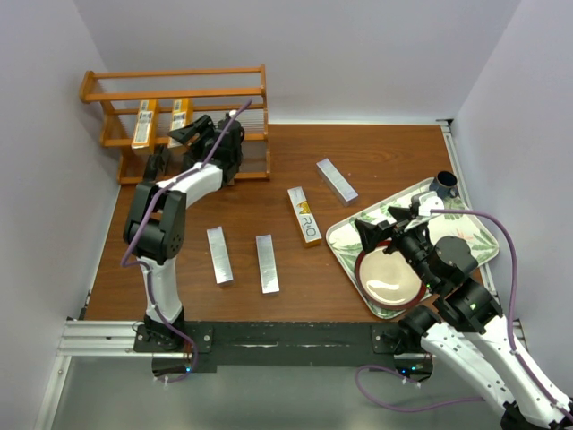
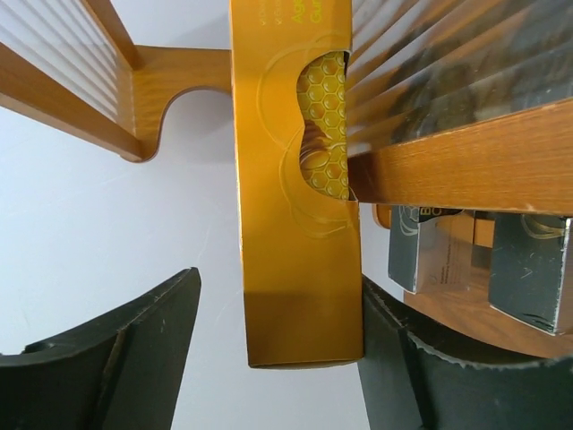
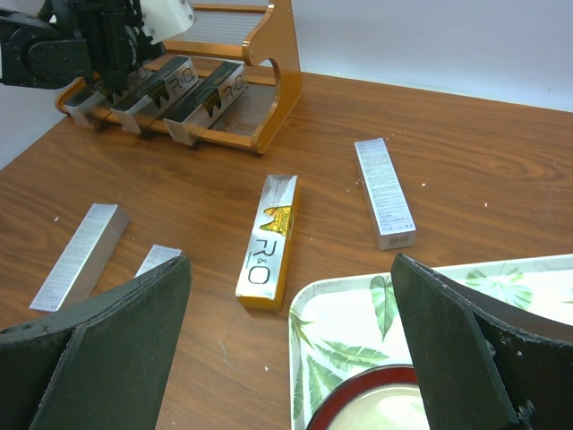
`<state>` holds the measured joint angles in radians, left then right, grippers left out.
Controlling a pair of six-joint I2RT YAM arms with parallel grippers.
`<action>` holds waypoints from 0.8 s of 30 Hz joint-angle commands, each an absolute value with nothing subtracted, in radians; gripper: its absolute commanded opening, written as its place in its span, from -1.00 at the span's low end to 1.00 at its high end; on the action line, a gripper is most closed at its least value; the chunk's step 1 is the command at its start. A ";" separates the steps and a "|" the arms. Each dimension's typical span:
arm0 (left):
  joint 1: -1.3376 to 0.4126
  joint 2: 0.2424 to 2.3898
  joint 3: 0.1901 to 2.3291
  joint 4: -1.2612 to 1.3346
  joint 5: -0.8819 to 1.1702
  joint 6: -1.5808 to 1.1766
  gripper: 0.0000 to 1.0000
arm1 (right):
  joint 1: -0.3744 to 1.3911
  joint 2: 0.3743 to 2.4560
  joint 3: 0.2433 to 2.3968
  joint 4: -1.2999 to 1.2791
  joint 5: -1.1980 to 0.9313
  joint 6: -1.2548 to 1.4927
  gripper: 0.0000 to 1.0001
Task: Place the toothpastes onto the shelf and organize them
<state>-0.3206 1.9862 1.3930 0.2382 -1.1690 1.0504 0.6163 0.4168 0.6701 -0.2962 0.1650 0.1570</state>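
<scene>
1. The left tool [image 2: 279, 296] was at the shelf [image 1: 175, 94], which stood at 11 o'clock on the worktop [image 1: 269, 170].
2. Its jaws were spread around a gold carton [image 2: 277, 179] on the middle tier. The left finger [image 2: 134, 349] was clearly apart from the carton. Whether the right finger touched it could not be told.
3. A second orange carton [image 1: 145, 124] lay at that carton's 9 o'clock.
4. Three black cartons [image 3: 210, 98] lay side by side on the lowest tier.
5. Two silver cartons [image 1: 219, 254] lay on the worktop at 6 o'clock from the shelf. A third silver carton [image 1: 337, 180] lay at 3 o'clock, with a gold-and-white carton [image 1: 304, 216] between them.
6. The right tool [image 3: 291, 278] was spread wide with nothing between its jaws. It hung over the leaf-patterned tray [image 1: 474, 235] at 4 o'clock, which held a red-rimmed bowl [image 1: 391, 278].
</scene>
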 commanded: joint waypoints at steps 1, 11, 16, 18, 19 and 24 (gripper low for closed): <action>-0.310 1.950 1.396 0.213 -1.151 0.996 0.47 | 0.621 0.411 0.707 -0.291 0.158 0.149 0.97; -0.304 1.973 1.443 0.172 -1.144 0.973 0.64 | 0.621 0.414 0.707 -0.290 0.158 0.147 0.97; -0.307 1.925 1.433 0.055 -1.069 0.867 0.92 | 0.621 0.419 0.707 -0.287 0.156 0.149 0.97; -0.311 1.898 1.433 0.014 -1.025 0.815 0.99 | 0.621 0.420 0.707 -0.287 0.155 0.149 0.97; -0.311 1.891 1.436 0.002 -1.008 0.793 1.00 | 0.621 0.420 0.707 -0.285 0.153 0.147 0.97; -0.319 1.855 1.479 -0.113 -0.924 0.681 1.00 | 0.621 0.417 0.707 -0.288 0.156 0.149 0.97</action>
<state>-0.3145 1.9427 1.4094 -0.0334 -1.0050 0.8074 0.6163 0.4168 0.6701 -0.2966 0.1646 0.1570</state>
